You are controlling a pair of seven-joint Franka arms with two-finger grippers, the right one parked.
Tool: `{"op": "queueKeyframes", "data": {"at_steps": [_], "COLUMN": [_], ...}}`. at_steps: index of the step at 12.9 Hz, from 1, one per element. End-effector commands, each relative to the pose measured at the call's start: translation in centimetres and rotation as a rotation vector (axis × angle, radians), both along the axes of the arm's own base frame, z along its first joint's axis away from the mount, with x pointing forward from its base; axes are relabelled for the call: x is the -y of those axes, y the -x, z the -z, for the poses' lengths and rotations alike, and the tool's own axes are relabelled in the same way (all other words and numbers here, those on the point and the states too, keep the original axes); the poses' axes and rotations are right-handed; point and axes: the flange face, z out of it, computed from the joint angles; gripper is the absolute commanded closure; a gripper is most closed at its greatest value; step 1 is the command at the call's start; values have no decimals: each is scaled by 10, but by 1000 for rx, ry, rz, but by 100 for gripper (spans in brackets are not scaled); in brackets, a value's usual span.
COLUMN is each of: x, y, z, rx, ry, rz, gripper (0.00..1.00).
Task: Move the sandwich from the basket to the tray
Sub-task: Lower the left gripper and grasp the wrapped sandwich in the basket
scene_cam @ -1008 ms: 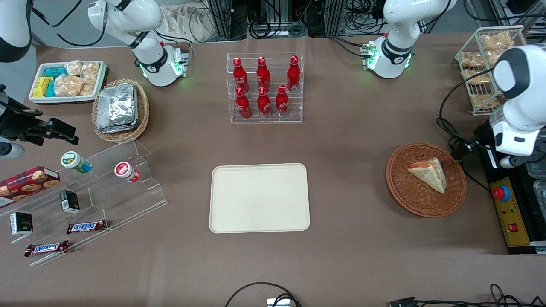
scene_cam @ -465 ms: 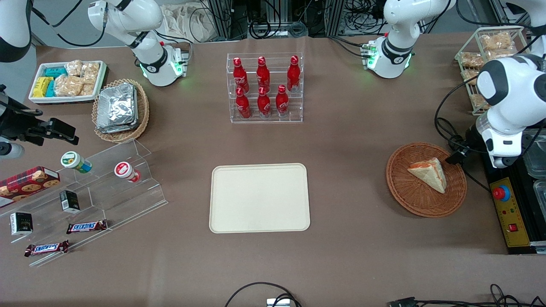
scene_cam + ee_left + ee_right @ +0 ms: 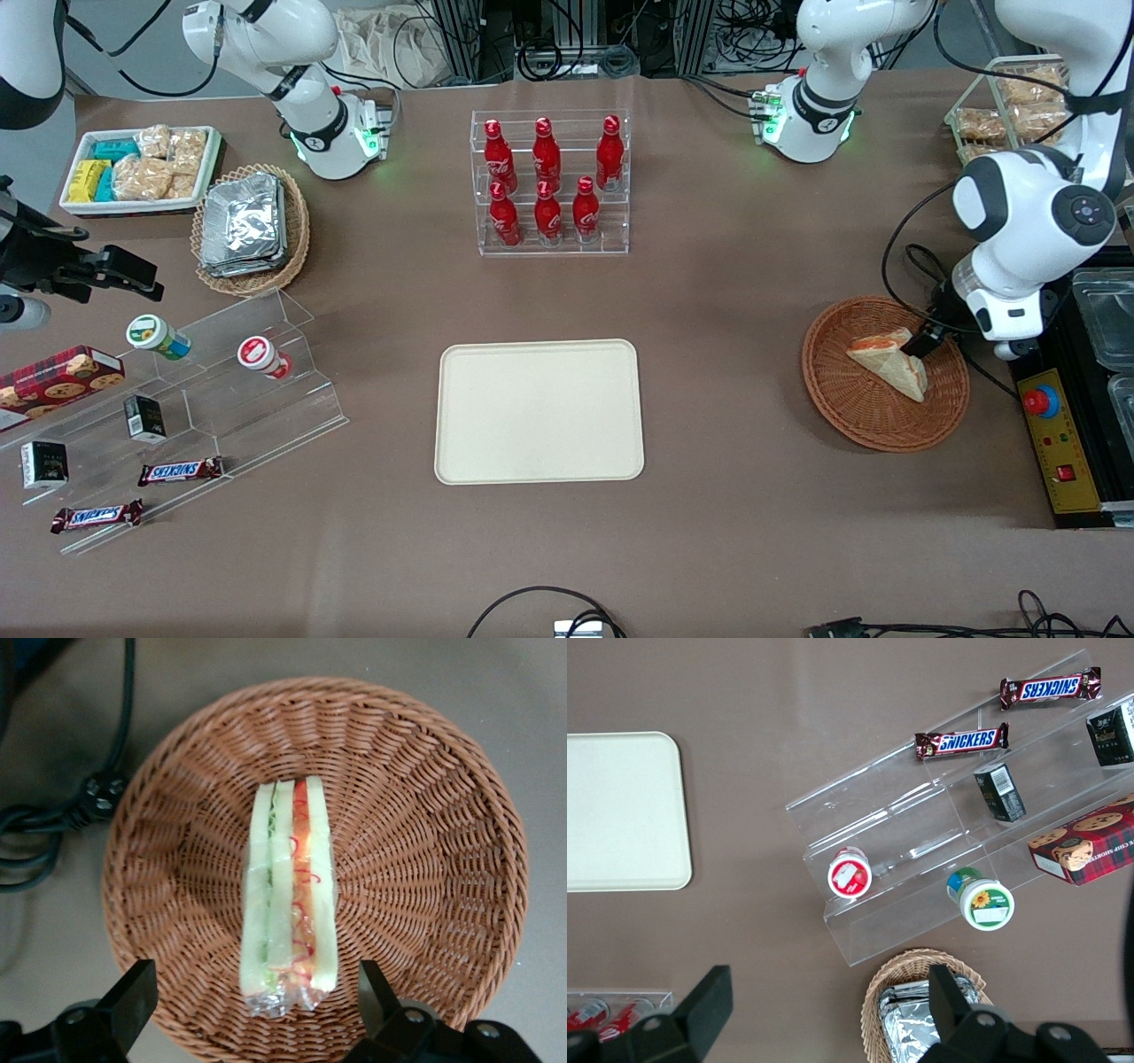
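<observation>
The gripper (image 3: 252, 992) is held spread wide directly above the sandwich (image 3: 290, 895) (lying in the basket (image 3: 443, 815)), so the wedge can be straddled.

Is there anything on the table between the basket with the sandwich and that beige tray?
Nothing: the front view shows only bare brown tabletop between basket and tray. The open gripper hovers over the sandwich.

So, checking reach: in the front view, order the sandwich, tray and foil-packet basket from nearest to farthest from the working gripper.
1. Sandwich, in the basket, directly under the open gripper.
2. Tray, mid-table.
3. Foil-packet basket, toward the parked arm's end.
</observation>
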Motion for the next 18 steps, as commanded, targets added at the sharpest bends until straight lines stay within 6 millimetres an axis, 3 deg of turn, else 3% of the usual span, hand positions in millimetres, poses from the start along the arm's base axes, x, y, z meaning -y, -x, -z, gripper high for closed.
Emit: {"op": "queueKeyframes", "data": {"at_steps": [1,9,13,16,18], "x": [15,17,6,7,9], "y": [-2,-1,-1,-3,-5], "z": [20,59,59,55,36], "rx": [16,23,24,31,48], "ry": [4,8,-2,-3,-14], "rz": [-28,-14,-22,-19,-6], "gripper": [0,4,37,72,81]}}
